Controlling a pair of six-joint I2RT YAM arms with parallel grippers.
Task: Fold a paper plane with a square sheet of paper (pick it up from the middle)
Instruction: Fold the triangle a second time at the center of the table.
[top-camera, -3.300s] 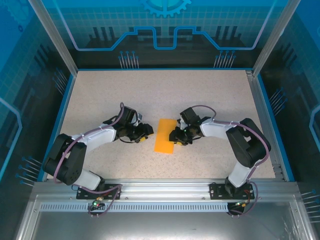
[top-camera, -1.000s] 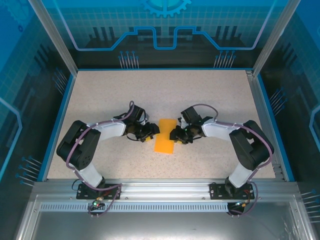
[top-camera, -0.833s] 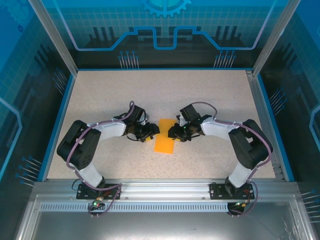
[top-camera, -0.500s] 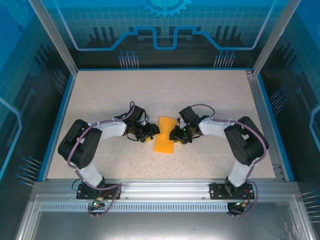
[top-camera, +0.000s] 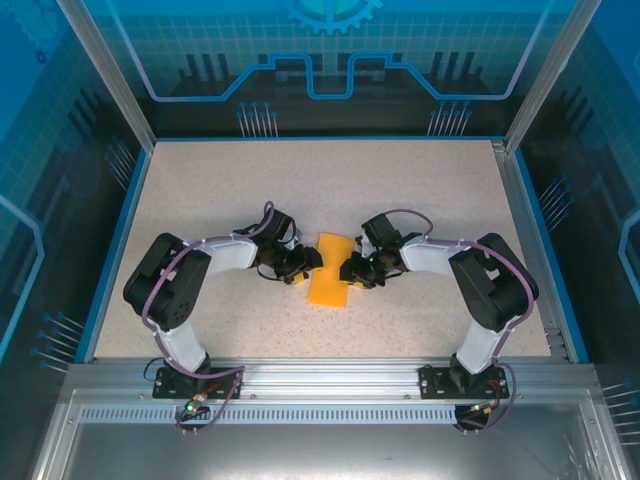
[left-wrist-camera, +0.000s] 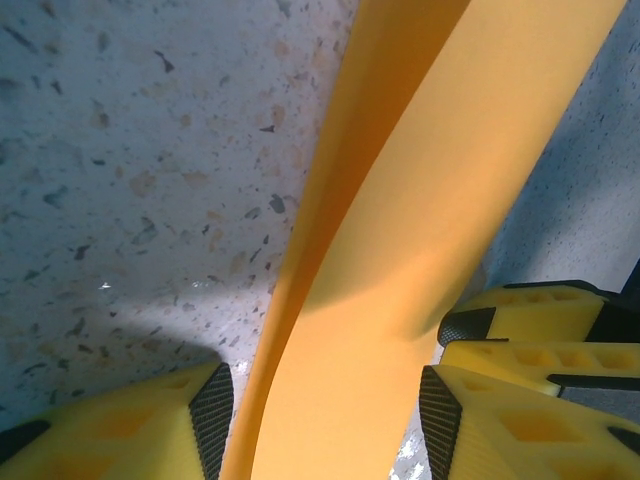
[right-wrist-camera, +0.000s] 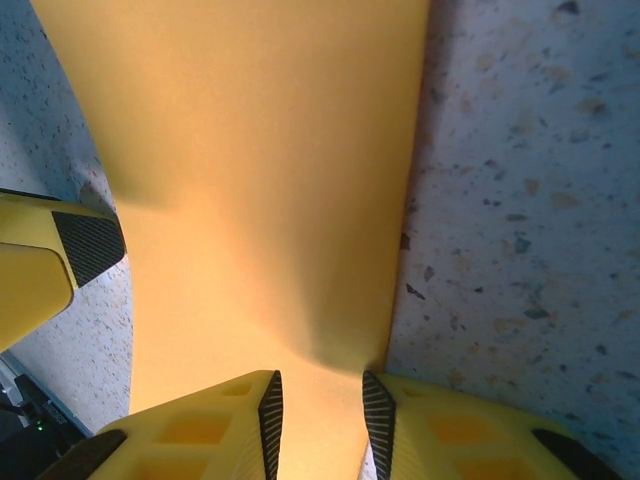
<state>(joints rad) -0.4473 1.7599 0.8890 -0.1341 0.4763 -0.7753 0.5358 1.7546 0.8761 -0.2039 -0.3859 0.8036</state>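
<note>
Because the fold needed both long edges worked at once, the two arms had closed in from opposite sides on the orange paper sheet (top-camera: 329, 270), which lay as a narrow oblong near the middle of the speckled table (top-camera: 430, 190), slightly tilted. The left gripper (top-camera: 303, 264) met its left edge and the right gripper (top-camera: 349, 270) its right edge, the two tips close across the strip.

From the left wrist, the jaws stood roughly half apart, with the paper rising as a curved band between the two pads. That reads as straddling and steadying rather than clamping. From the right wrist, the jaws were narrow, and the sheet drew into a soft ridge that ran into the gap between them. Whether those pads were actually biting the paper could not be told. The bowed surface suggests the sheet was being pushed or lifted along its length to form the centre crease, so the job looked early, with the pointed dart shape not yet made.

Counted: one sheet of paper, two arms, two grippers, and two yellow fingers on each gripper with a dark pad apiece.
</note>
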